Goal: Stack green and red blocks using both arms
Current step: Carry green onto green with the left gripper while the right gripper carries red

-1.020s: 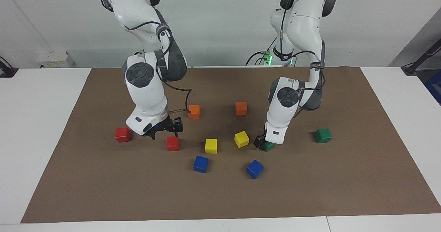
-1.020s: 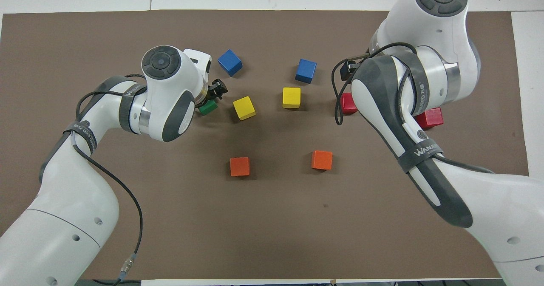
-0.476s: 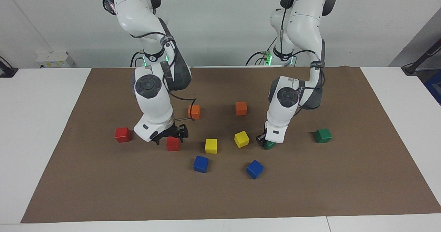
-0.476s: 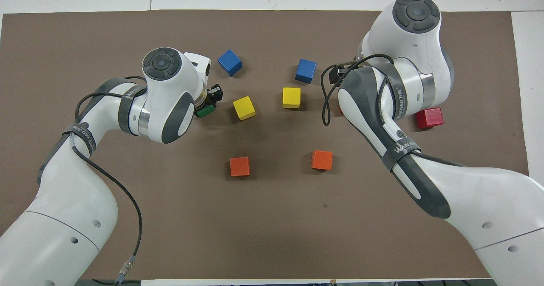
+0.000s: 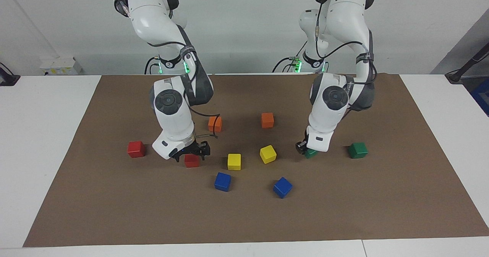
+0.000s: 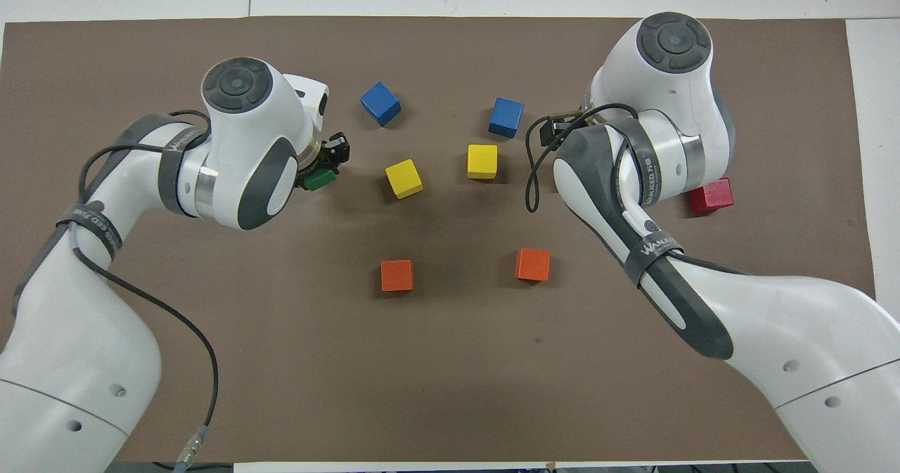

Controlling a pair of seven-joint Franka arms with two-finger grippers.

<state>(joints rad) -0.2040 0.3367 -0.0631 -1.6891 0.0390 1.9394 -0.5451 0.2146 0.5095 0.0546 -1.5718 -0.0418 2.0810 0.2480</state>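
Observation:
My left gripper [image 5: 308,150] is shut on a green block [image 5: 311,153] and holds it just above the mat; from overhead the block [image 6: 320,180] peeks out under the gripper [image 6: 325,168]. A second green block [image 5: 358,150] rests on the mat toward the left arm's end, hidden under the arm in the overhead view. My right gripper [image 5: 191,153] is open, its fingers still above a red block [image 5: 191,160]. In the overhead view that gripper and block are hidden beneath the arm. Another red block [image 5: 136,149] [image 6: 711,195] sits toward the right arm's end.
Two orange cubes [image 5: 215,123] [image 5: 267,120] lie nearer the robots. Two yellow cubes [image 5: 234,161] [image 5: 267,154] sit between the grippers, and two blue cubes [image 5: 222,181] [image 5: 282,187] lie farther out. A brown mat [image 5: 114,211] covers the white table.
My left gripper shut on the green block, lifted it and carried it toward the left arm's end. My right gripper moved over the red block and came down toward it.

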